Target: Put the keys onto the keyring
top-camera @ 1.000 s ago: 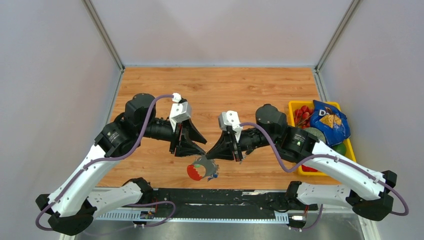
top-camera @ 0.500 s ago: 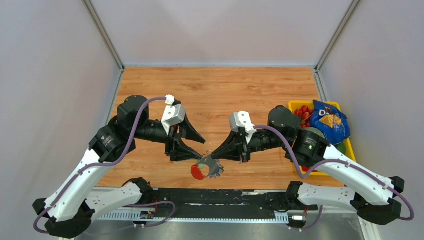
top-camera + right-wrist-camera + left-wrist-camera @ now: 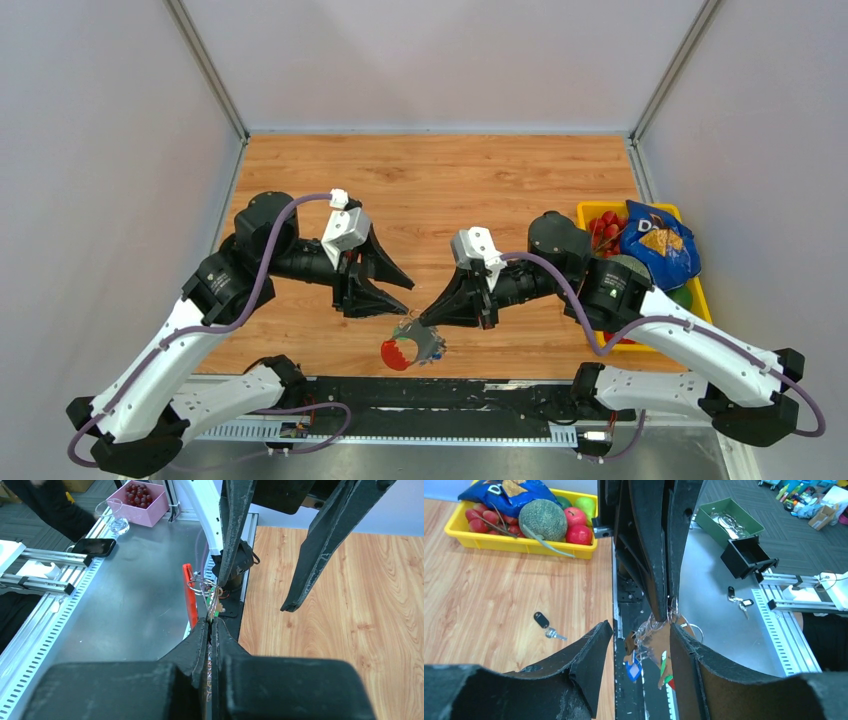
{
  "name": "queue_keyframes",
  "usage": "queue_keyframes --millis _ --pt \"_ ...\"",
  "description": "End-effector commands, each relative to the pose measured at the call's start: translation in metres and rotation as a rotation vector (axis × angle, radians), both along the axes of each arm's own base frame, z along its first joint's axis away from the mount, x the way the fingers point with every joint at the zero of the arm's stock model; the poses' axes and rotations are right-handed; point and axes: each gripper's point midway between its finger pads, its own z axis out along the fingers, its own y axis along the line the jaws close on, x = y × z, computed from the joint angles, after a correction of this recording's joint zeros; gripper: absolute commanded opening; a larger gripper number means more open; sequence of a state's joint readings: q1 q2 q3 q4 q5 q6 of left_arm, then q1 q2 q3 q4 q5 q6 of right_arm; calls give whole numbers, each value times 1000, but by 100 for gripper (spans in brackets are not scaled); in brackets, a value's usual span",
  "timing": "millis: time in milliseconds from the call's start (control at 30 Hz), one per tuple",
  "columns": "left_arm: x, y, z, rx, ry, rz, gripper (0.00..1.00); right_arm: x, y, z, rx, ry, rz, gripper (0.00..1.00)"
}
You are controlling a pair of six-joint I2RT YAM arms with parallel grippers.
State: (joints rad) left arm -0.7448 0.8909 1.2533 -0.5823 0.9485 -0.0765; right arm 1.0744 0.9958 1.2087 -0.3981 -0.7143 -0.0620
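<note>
The keyring (image 3: 659, 641) is a bunch of thin metal rings with a red tag (image 3: 396, 353) and small blue and green pieces. It hangs over the table's near edge with my right gripper (image 3: 423, 319) shut on its top. The right wrist view shows the rings (image 3: 202, 586) just past the closed fingertips. My left gripper (image 3: 639, 647) is open, its fingers either side of the hanging bunch and not gripping it. The key (image 3: 545, 624), black head and short silver blade, lies flat on the wood. In the top view it is hidden.
A yellow bin (image 3: 600, 345) with fruit and a blue chip bag (image 3: 657, 245) stands at the right edge. Beyond the near edge lies a metal bench (image 3: 125, 610) with a green tray (image 3: 730, 520), a black box (image 3: 749, 557), a pink box (image 3: 145, 495) and a phone (image 3: 95, 546).
My left arm has barely moved and its jaws are open about as wide as before. The right gripper has barely moved, and the keyring still hangs in about the same place.
</note>
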Motion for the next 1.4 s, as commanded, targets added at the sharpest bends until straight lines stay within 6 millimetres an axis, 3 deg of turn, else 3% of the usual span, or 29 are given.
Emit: queue_keyframes --millis 0,1367 --pt "-4 1 17 -69 -57 -15 56 -8 3 24 83 -48 48 0" --pt "-21 4 12 -103 -36 -99 40 -2 13 51 146 -54 -10 0"
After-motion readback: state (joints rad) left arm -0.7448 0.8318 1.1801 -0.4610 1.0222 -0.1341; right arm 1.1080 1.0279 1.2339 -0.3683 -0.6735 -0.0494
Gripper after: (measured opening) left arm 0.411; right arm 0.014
